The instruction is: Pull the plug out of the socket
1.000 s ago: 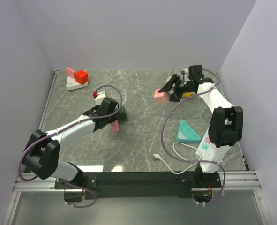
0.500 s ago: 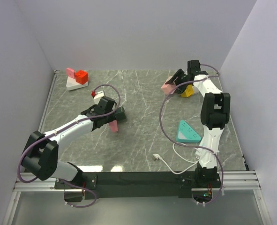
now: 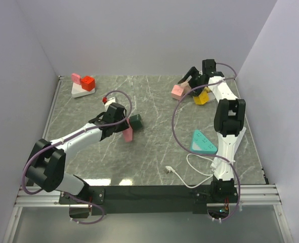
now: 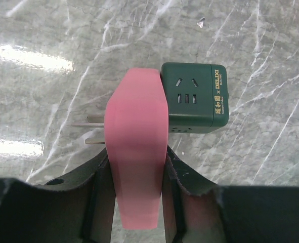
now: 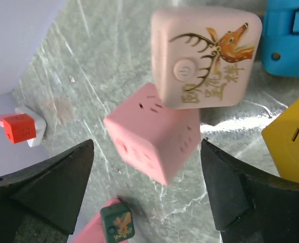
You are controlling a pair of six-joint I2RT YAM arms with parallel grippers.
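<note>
My left gripper (image 3: 120, 124) is shut on a pink plug (image 4: 136, 147), also seen from above (image 3: 127, 133). Its two metal prongs (image 4: 88, 121) are bare and point away from the dark green socket cube (image 4: 195, 98), which lies on the table against the plug's other side (image 3: 135, 121). My right gripper (image 3: 190, 81) is open at the back right, its jaws wide apart above a pink socket cube (image 5: 152, 134) and touching nothing.
By the right gripper are a pale pink cube with a deer print (image 5: 205, 61), a yellow cube (image 3: 202, 97) and a blue piece (image 5: 291, 35). A teal triangular block (image 3: 203, 143) and a white cable (image 3: 169, 170) lie front right. A red cube on a white block (image 3: 87, 83) sits back left.
The right gripper carried the pink socket cube to the back right and opened; the cube now lies by the other cubes. The left gripper shifted slightly right with the plug.
</note>
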